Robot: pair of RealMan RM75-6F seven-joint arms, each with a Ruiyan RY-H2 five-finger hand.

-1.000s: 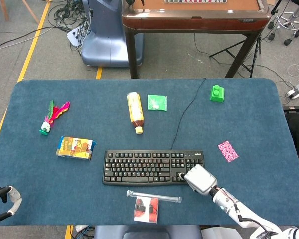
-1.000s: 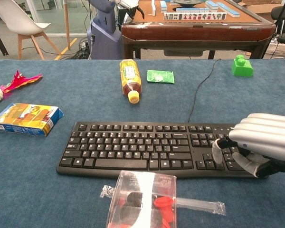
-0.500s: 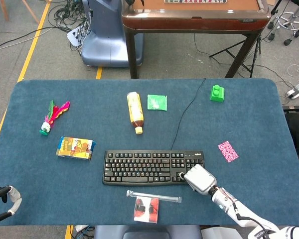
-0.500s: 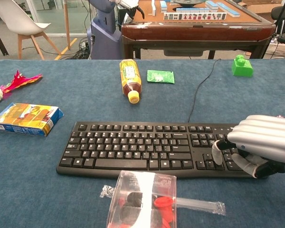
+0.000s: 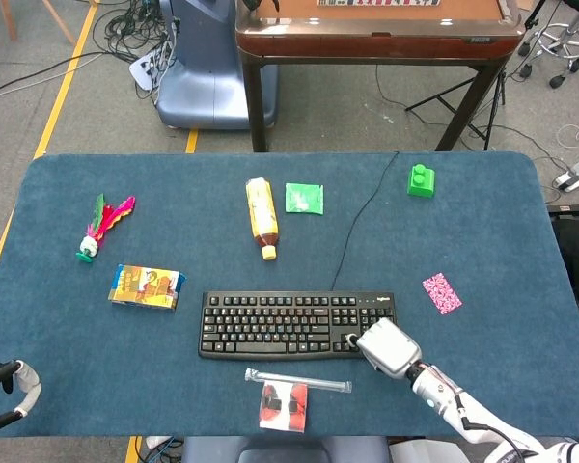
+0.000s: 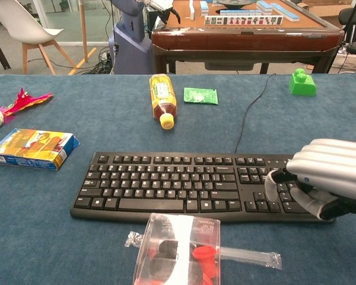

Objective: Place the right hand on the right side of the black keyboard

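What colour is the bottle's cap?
Yellow. The bottle lies on its side above the keyboard, cap toward it; the chest view shows it best.

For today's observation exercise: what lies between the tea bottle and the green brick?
In the head view, a green packet and the keyboard's black cable lie between the bottle and the brick.

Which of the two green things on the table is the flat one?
The green packet, lying flat just right of the bottle. The green block near the far right edge is chunky, with studs on top.
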